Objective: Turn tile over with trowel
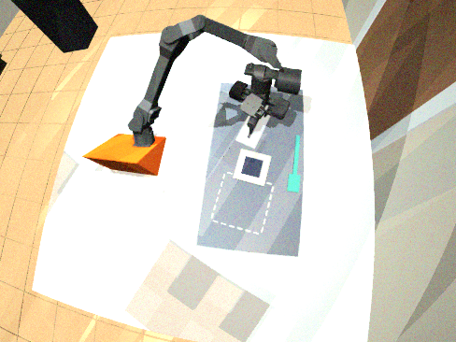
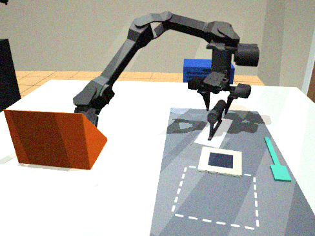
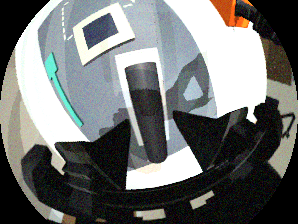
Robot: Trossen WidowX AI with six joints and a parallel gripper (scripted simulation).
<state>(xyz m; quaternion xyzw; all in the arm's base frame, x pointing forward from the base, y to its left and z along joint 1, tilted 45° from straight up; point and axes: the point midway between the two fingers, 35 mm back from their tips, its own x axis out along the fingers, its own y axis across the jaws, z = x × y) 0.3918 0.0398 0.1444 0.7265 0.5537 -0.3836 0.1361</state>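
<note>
The trowel, with a dark round handle (image 1: pixel 252 122) (image 2: pixel 215 113) (image 3: pixel 148 103) and a white blade (image 1: pixel 249 135) (image 2: pixel 211 138), leans with its blade on the grey mat (image 1: pixel 248 243) (image 2: pixel 200 200). My gripper (image 1: pixel 256 114) (image 2: pixel 217 109) (image 3: pixel 151 118) is open, with its fingers on either side of the handle and gaps showing in the wrist view. The white tile (image 1: pixel 252 166) (image 2: pixel 221 160) (image 3: pixel 100 31) lies flat with its dark marked side up. It sits just in front of the blade, at the far edge of the dashed outline (image 1: pixel 220 196) (image 2: pixel 179 187).
A teal long-handled tool (image 1: pixel 295 163) (image 2: pixel 274 158) (image 3: pixel 63 90) lies on the mat's right side. The arm's orange base block (image 1: pixel 126 154) (image 2: pixel 51 138) stands on the white table at the left. A blue box (image 2: pixel 193 69) stands behind the table.
</note>
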